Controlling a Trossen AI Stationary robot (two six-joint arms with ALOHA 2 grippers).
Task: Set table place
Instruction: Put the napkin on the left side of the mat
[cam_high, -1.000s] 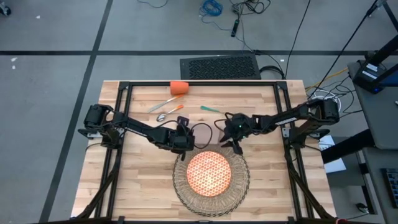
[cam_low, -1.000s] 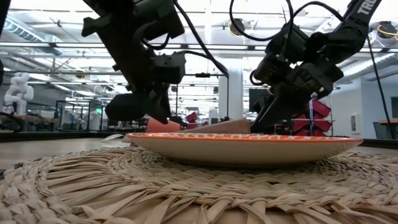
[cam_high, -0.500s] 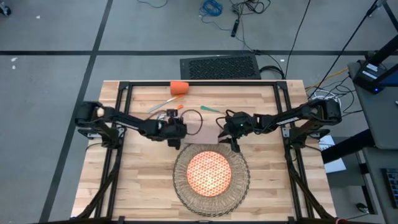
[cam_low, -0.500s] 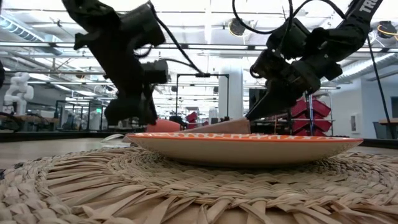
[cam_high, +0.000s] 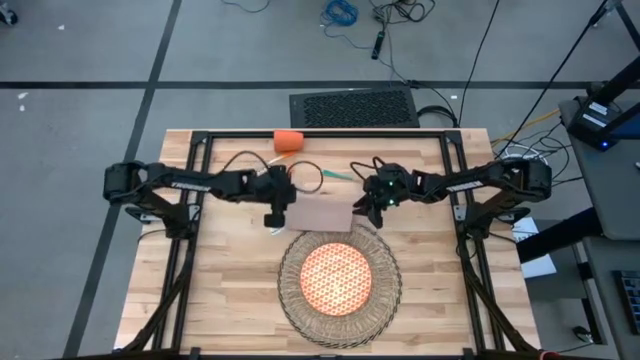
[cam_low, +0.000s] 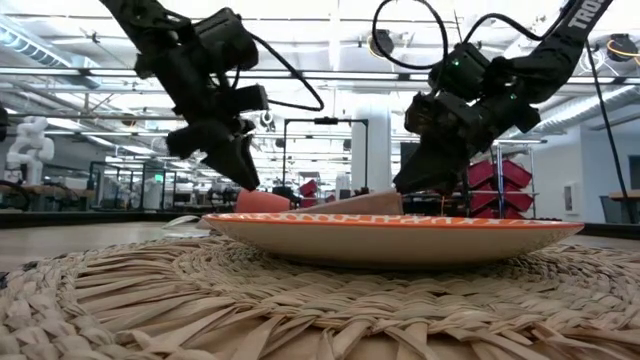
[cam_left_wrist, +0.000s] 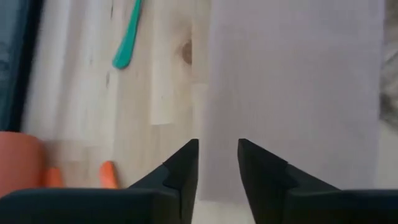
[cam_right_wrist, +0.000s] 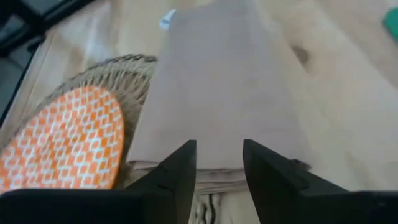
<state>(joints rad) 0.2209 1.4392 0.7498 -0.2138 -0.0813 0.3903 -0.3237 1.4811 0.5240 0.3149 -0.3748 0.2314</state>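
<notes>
Nearest you, the round woven wicker placemat (cam_high: 340, 283) lies on the front half of the pale butcher-block wooden table (cam_high: 225, 290), its coarse coiled fibres ridged and springy-looking, with the round orange lattice-patterned plate (cam_high: 338, 277) seated at its centre, glossy and shallow-rimmed. So mat and plate look settled; you are on the napkin step.

Just behind the mat, the flat beige cloth napkin (cam_high: 320, 215) lies spread as a soft rectangle, its near edge overlapping the mat's rim. The left gripper (cam_high: 274, 216) hangs at the napkin's left end and the right gripper (cam_high: 366, 207) at its right end. In both wrist views the dark fingers stand a narrow gap apart with nothing between them, the cloth lying beyond the tips. To my eye the cloth is lying free, and I cannot tell whether the tips touch it.

Your next move, I judge, is to shift the napkin off the mat to one side of the plate; limp fabric calls for a low pinch at an edge.

Farther back wait the slim green-handled fork (cam_high: 335, 174), partly behind the right arm, and the small orange cup (cam_high: 288, 140) at the far edge. An orange handle shows beside the left wrist, mostly hidden.
</notes>
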